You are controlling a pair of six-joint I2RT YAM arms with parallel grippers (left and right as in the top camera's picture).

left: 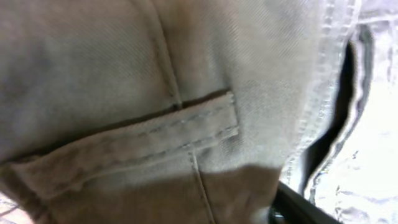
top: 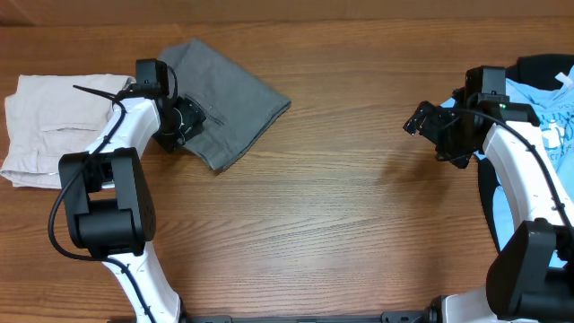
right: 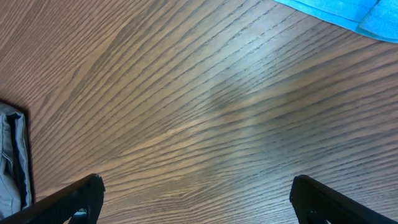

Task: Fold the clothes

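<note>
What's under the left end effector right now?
The folded grey shorts; the left wrist view shows their slit pocket close up. From overhead the left end effector covers that patch, so whether its fingers touch the fabric can't be seen.

Clothes: 1 pr grey shorts (top: pixel 235 99), 1 pr beige shorts (top: pixel 49 126), 1 blue top (top: pixel 547 112), 1 black garment (top: pixel 547 65). 2 robot arms: left arm (top: pixel 117 152), right arm (top: pixel 529 179). 1 desk (top: pixel 341 206).

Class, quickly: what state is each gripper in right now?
Left gripper: at the grey shorts; partly open; whether it is closing cannot be told.
Right gripper: open, holding nothing, over the table.
</note>
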